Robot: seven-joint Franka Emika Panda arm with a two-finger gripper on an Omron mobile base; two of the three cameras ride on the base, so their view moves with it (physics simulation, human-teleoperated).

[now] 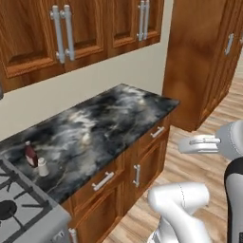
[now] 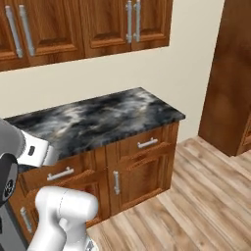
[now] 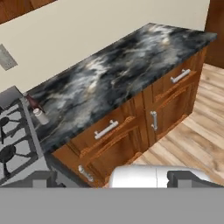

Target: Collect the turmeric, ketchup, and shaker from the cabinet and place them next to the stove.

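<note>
- The ketchup (image 1: 31, 154) and the shaker (image 1: 42, 166) stand upright on the dark marble counter (image 1: 109, 123), just beside the stove (image 1: 19, 204). They are close together, perhaps touching; I cannot say for sure.
- In the hand view the same pair appears at the counter's left end: ketchup (image 3: 32, 102) behind, shaker (image 3: 41, 116) in front, near the stove (image 3: 13, 140).
- The gripper (image 3: 111, 179) has its jaws spread as wide as they go and holds nothing. It hangs in the air over the floor, well apart from the counter.
- I see no turmeric on the counter, so I judge it is the one thing left to fetch.
- The wall cabinet (image 1: 71, 33) above the counter has its doors closed, so the jar, if inside, is hidden.
- To do this step well, the arm should rise toward the bar handle (image 1: 64, 33), take it squarely and pull the door fully aside before reaching in.
- When the squat jar comes down, put it to the free side of the two containers, so it does not knock them over.
</note>
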